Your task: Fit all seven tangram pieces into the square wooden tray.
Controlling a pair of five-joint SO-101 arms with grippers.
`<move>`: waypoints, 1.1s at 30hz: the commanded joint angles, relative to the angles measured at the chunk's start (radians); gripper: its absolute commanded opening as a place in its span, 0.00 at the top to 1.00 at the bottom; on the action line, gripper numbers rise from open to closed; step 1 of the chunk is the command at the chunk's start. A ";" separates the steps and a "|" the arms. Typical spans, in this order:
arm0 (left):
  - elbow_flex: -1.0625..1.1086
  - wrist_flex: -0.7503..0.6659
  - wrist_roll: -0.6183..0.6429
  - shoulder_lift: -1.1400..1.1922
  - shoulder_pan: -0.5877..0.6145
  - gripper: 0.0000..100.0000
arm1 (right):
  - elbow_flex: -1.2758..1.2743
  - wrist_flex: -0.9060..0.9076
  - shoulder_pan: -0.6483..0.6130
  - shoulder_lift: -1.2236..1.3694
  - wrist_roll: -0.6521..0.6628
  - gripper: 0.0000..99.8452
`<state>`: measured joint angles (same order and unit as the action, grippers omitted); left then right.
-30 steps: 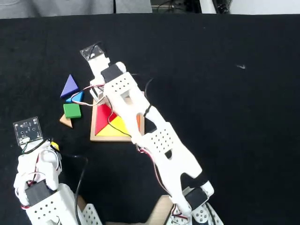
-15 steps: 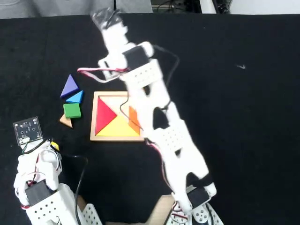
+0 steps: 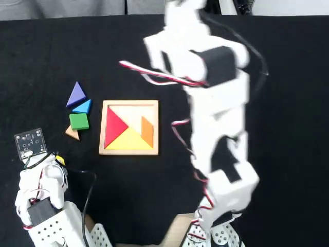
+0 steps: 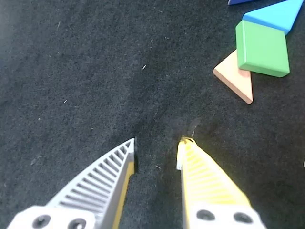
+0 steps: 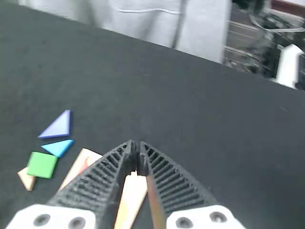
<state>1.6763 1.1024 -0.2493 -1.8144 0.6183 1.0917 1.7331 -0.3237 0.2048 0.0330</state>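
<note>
Tray (image 3: 128, 151) lies on the desk (image 3: 288, 128) with three pieces seated: red triangle (image 3: 114, 126), yellow triangle (image 3: 131, 140) and an orange piece (image 3: 147, 130). Its far part is bare wood. Four pieces lie in a cluster just beside the tray: purple triangle (image 3: 77, 95), blue triangle (image 3: 83, 107), green square (image 3: 78, 121) and tan triangle (image 3: 71, 133). The green square touches the tan triangle.

Right gripper (image 5: 135, 145) is raised high above the desk, its fingers closed together on nothing. Left gripper (image 4: 157, 143) hangs low over bare desk near the tan triangle, fingers moderately apart and empty.

Assessment: the task is roughly halfway, at the point between a placement and the next pick. The next move calls for one gripper to open over a single loose piece. Because the pieces crowd each other, the fingers should close on free edges only, so the neighbours are not dragged.
</note>
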 commanded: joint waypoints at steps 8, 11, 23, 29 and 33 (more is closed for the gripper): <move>-0.071 0.066 -0.006 -0.009 -0.038 0.84 | -0.610 0.021 0.155 -0.371 0.000 0.99; -0.073 0.064 -0.012 -0.009 -0.059 0.84 | -0.808 -0.028 0.158 -0.443 0.005 0.99; -0.292 0.046 -0.265 -0.003 -0.116 0.84 | -1.741 -0.569 0.195 -0.911 0.006 0.99; -0.289 0.046 -0.250 -0.002 -0.171 0.84 | -1.949 -0.733 0.212 -0.986 0.006 0.99; -0.311 0.046 -0.250 0.000 -0.171 0.84 | -2.020 -0.809 0.218 -0.986 0.000 0.98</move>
<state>1.4400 1.1684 -0.4964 -1.8144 0.4618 -0.9014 0.9920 -0.1304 -0.7465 0.0299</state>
